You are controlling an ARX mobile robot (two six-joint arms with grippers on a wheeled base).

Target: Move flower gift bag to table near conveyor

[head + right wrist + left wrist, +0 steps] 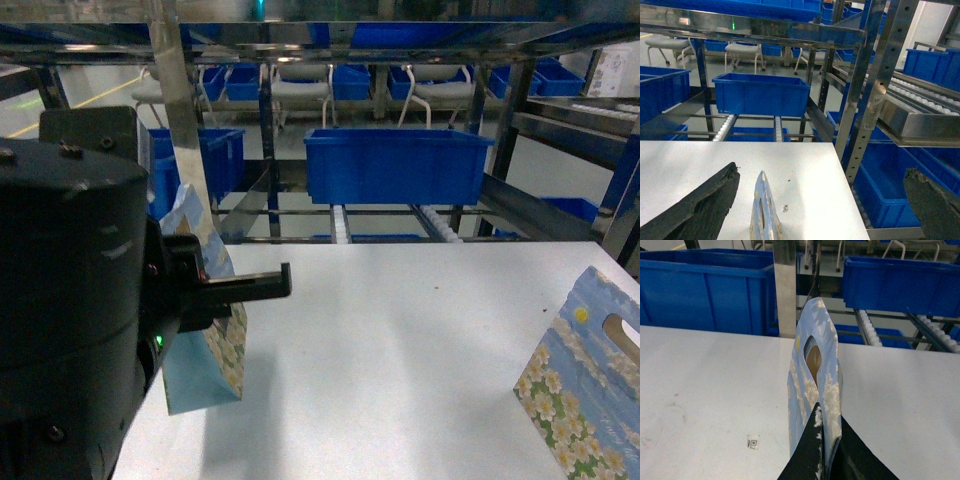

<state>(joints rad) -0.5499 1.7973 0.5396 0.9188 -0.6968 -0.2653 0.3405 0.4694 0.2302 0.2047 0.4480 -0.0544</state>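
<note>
The left pincer [824,450] is clenched on the handle end of the flower gift bag [815,385], which is pinched flat between its two dark fingers [807,460]. In the head view the same bag [205,330] is seen standing upright at the left side of the white table [400,340], with its lower end touching or just above the top; which of the two cannot be told. The right pincer [820,205] is released, its two worn fingers spread wide, and a second flower bag [764,210] is seen edge-on between them, not gripped. That second bag [585,380] lies at the right edge of the table. Behind the table stands the conveyor [390,215] with its white rollers, and a blue bin [395,165] is set on it. For this step to be done well, the bag should be lowered slowly and kept straight, and the grip should be let go only when the bag's bottom is flat on the table, so that it is not tipped over.
</note>
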